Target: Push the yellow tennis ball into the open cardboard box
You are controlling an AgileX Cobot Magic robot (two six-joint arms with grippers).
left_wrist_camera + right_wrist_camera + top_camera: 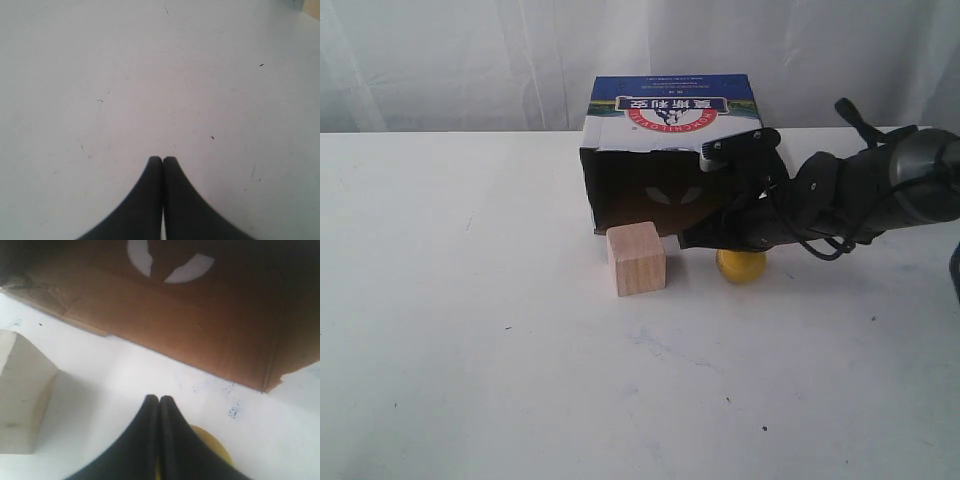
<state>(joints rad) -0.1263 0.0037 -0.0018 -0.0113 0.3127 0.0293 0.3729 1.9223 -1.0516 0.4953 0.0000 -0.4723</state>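
right arm (840,195): reaches in from the right edge toward the middle, low, nearly level, cables looped along it | right claw (159,400): fingers pressed together, tips touching | left claw (162,161): fingers pressed together, tips touching

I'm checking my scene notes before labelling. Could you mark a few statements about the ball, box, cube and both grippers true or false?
1. The yellow tennis ball lies inside the open cardboard box. False: it rests on the table outside, in front of the opening.
2. The right gripper is shut. True.
3. The wooden cube sits on top of the box. False: it stands on the table in front of the opening.
4. The left gripper is shut above the table. True.
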